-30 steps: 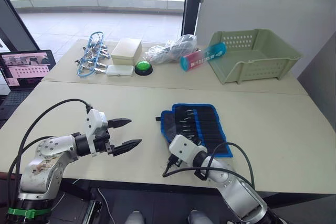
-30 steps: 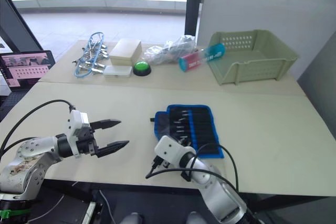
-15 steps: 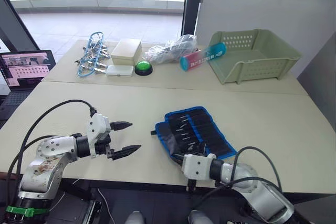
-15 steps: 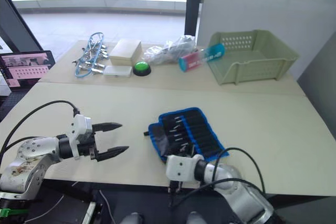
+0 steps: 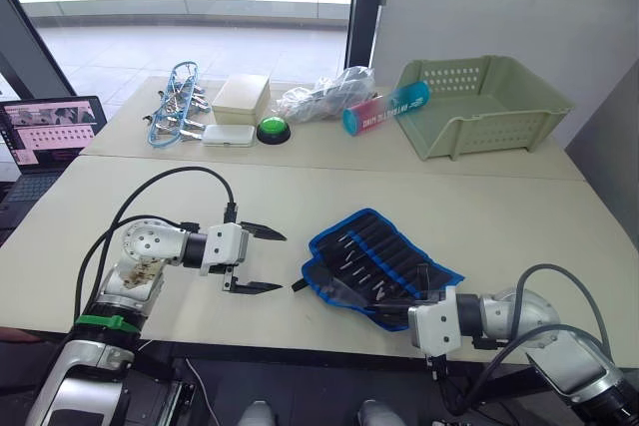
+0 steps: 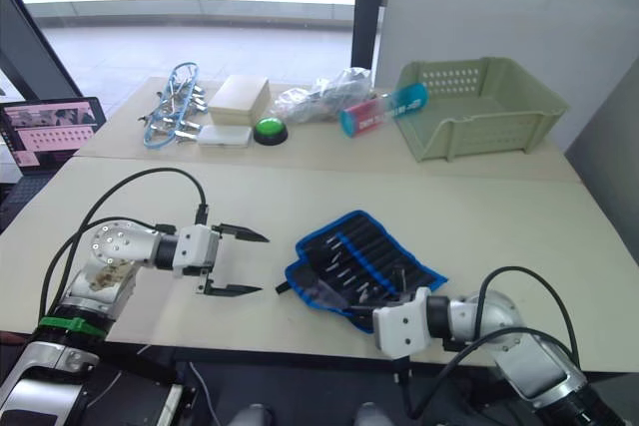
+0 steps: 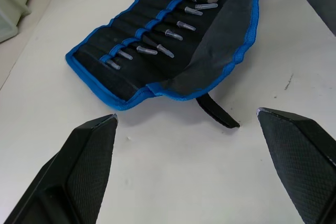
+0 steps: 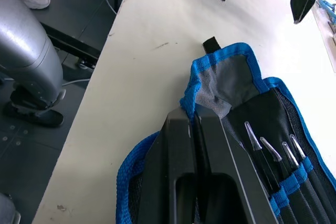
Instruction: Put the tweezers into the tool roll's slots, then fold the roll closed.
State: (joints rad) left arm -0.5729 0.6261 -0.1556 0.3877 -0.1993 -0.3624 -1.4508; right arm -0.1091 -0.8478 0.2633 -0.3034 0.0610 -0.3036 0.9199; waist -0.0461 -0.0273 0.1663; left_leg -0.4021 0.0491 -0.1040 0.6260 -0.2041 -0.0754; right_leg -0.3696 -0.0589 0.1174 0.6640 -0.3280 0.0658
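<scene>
The tool roll lies unrolled and skewed near the table's front edge, black with blue edging. Several slim tweezers sit in its slots, tips showing. A grey-lined flap is partly lifted along one long side, and the black strap trails from it. My right gripper is shut on the flap's blue edge at the roll's near side. My left gripper hangs open just left of the roll, pointing at it, nothing between its fingers.
On the far table stand a green plastic basket, a blue-and-silver clamps bundle, a beige box, a green button, a plastic bag and a tube. A laptop sits far left.
My right gripper has drawn back toward the right and front with the roll's edge in it, turning the roll. My left gripper has moved right, closer to the roll, still open.
</scene>
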